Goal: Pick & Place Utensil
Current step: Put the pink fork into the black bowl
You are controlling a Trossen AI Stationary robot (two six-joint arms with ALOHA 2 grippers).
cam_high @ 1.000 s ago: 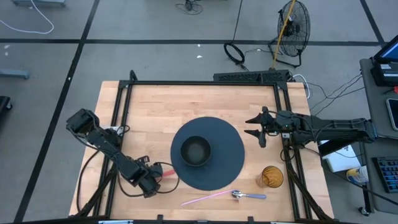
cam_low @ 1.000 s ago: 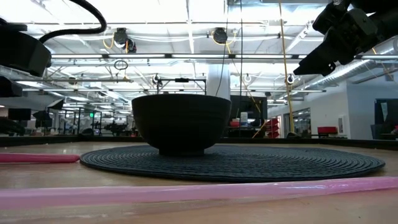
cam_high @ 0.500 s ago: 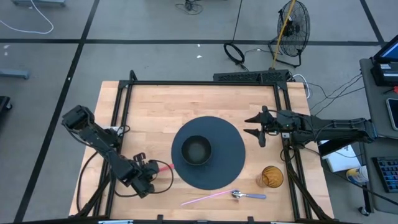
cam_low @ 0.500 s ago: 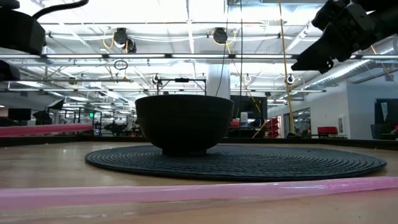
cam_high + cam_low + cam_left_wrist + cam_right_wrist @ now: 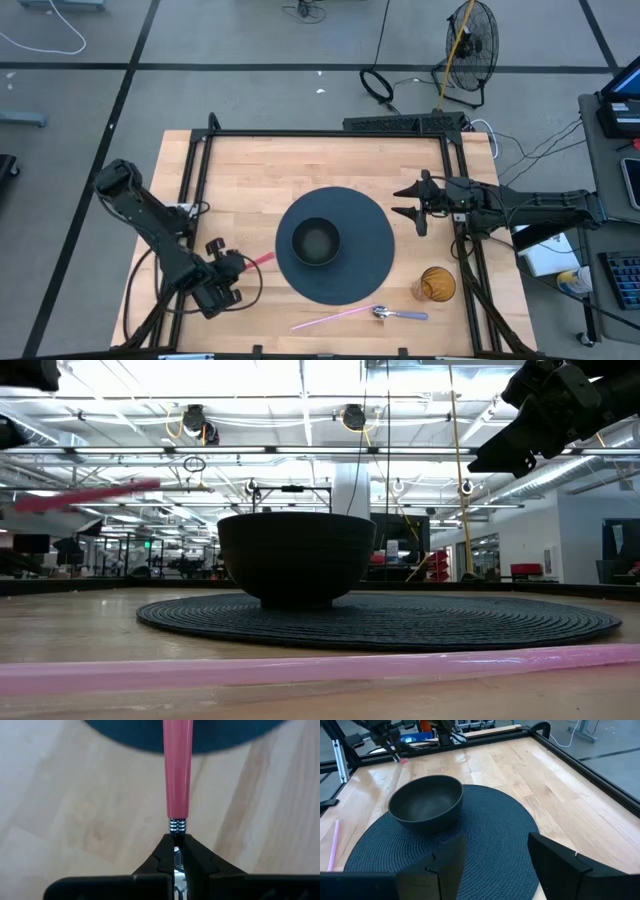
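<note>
- Utensil (image 5: 178, 770): smooth pink handle, ribbed metal collar; held above the table, left of the mat (image 5: 370, 250).
- Left gripper (image 5: 176, 851): clamped on the utensil's metal end.
- Right gripper (image 5: 412, 203): fingers partly open, holding nothing, beside the mat's right edge.

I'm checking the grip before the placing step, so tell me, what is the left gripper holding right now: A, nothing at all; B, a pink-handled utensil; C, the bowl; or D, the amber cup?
B: in the left wrist view the left gripper is shut on the metal end of the pink-handled utensil, held clear of the table in the low view.
</note>
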